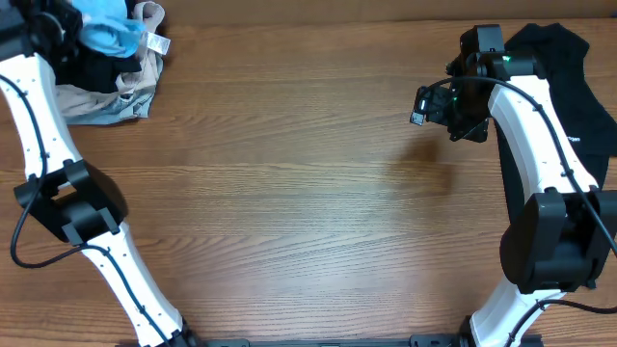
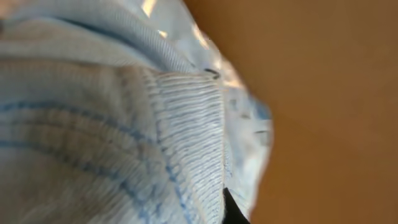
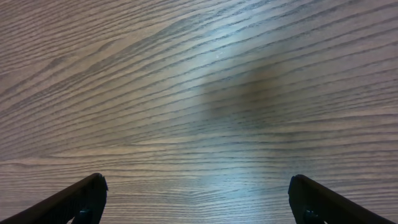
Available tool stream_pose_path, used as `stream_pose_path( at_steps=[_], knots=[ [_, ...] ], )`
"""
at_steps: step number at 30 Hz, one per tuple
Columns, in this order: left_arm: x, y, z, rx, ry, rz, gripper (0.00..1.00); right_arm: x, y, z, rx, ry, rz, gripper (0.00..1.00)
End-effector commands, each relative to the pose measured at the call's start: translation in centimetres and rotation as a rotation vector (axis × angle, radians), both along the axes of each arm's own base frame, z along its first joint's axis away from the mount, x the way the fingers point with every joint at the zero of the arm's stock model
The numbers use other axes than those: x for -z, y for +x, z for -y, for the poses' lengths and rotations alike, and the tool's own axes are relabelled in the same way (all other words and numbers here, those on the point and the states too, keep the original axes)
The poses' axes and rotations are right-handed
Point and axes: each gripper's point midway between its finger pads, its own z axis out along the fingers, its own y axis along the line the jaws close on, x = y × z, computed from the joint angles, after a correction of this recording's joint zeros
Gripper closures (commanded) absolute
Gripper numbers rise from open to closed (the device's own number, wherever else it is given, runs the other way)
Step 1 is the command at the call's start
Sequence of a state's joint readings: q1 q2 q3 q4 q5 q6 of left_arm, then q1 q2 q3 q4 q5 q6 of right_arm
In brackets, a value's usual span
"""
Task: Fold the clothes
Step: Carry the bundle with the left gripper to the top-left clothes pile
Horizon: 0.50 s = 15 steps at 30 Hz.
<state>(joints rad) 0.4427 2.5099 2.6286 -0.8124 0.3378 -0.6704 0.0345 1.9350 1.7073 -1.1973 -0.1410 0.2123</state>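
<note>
The left claw [image 1: 67, 34] is pinched shut on the bunched blue shirt [image 1: 106, 29], atop a pile [image 1: 106, 96] at the table's [image 1: 289, 193] far left corner. The right claw [image 3: 196, 199] gapes wide over bare wood. Folding hasn't begun; the shirt is not yet spread flat.

Overhead: I look straight down from well above, taking in the whole table [image 1: 289, 193]. Left wrist: I sit hard against a pale garment [image 2: 112, 124], whose blurred cloth fills most of the view. Right wrist: I face down at the table from close by, with the right gripper [image 3: 196, 186] tips in the lower corners. Overhead shares the pale garment with the left wrist view and the table with the right.
</note>
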Motion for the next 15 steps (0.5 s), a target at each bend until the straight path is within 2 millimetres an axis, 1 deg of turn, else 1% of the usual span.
stream_pose_path(
  at_steps=[1,3,5,8,9,12,15],
  knots=[
    [0.0,-2.8,-3.1,0.072,0.139,-0.055,0.66,-0.3,0.4,0.3,-0.003,-0.012,0.015,0.03],
    [1.4,-4.6,-4.0,0.057,0.102,-0.126,0.35,-0.3,0.5,0.3,-0.003,-0.014,0.019,0.03],
    [2.7,-6.6,-4.5,0.046,0.060,-0.200,0.16,-0.3,0.6,0.3,-0.002,-0.014,0.023,0.03],
    [3.9,-8.7,-4.6,0.079,0.053,-0.277,0.04,-0.3,0.6,0.3,-0.002,-0.014,0.023,0.03],
    [4.3,-9.3,-4.5,0.109,0.065,-0.300,0.01,-0.3,0.6,0.3,-0.002,-0.014,0.023,0.03],
    [4.6,-10.1,-4.1,0.182,0.106,-0.329,0.00,-0.3,0.6,0.3,-0.002,-0.014,0.023,0.02],
    [4.0,-10.4,-3.4,0.234,0.139,-0.335,0.00,-0.3,0.6,0.3,-0.002,-0.014,0.023,0.02]
  ],
)
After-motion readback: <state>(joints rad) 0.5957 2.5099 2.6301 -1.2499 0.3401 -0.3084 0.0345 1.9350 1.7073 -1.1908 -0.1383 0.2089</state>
